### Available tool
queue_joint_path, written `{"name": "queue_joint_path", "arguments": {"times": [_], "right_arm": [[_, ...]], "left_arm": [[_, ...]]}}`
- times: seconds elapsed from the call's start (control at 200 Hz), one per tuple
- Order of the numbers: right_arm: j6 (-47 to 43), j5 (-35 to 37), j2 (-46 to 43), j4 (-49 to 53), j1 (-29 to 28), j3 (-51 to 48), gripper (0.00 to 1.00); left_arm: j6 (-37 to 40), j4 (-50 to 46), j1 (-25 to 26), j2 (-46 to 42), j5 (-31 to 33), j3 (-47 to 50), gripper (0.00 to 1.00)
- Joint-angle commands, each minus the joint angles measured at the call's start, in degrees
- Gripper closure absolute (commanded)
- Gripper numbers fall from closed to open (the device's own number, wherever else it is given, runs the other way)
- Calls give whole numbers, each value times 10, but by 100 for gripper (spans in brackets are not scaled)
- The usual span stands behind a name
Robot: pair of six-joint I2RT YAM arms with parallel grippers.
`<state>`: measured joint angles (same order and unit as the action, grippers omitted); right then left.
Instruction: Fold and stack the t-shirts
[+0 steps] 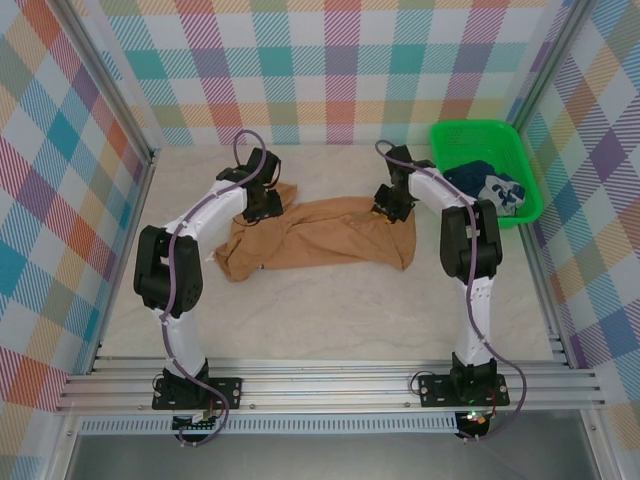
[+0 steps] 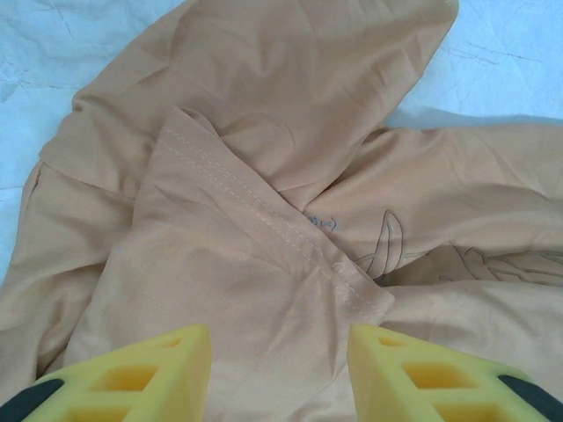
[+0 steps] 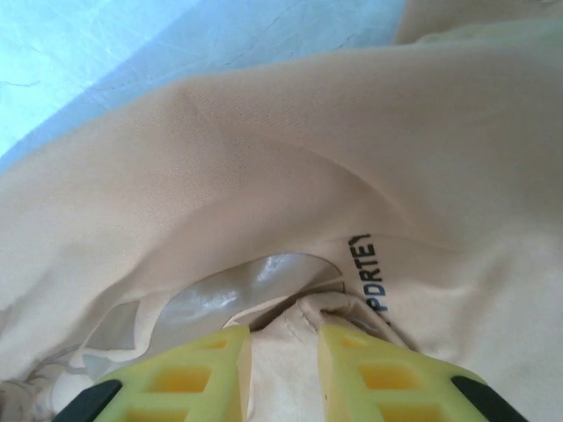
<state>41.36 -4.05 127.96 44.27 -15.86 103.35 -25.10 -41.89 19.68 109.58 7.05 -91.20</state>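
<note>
Tan t-shirt crumpled on pale table, plaid walls.

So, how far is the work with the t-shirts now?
Done: nothing looks finished, because no shirt is folded yet. In hand: the tan t-shirt lies crumpled on the table. The right fingers are part open over a fold of it, and the left fingers are open over a hem. Left: fold it, then take the navy t-shirt from the green basket, fold it and stack both.
</note>
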Motion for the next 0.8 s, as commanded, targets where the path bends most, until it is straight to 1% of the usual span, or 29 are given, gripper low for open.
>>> {"name": "queue_joint_path", "arguments": {"times": [0.0, 0.1, 0.4, 0.5, 0.74, 0.795], "right_arm": [[-20, 27, 17, 39, -5, 14, 74], [-34, 45, 16, 45, -5, 15, 73], [-68, 51, 43, 53, -11, 53, 71], [-67, 51, 50, 57, -11, 61, 76], [-70, 56, 50, 69, -12, 64, 81], [-69, 56, 48, 68, -12, 62, 84]], "left_arm": [[-6, -11, -3, -33, -3, 10, 55], [-7, -13, -3, -38, -7, 12, 56], [-8, -13, -3, -46, -15, 20, 56], [-8, -14, -3, -46, -17, 21, 57], [-9, -12, -3, -51, -18, 25, 58], [-9, -12, -3, -51, -17, 25, 58]]}}
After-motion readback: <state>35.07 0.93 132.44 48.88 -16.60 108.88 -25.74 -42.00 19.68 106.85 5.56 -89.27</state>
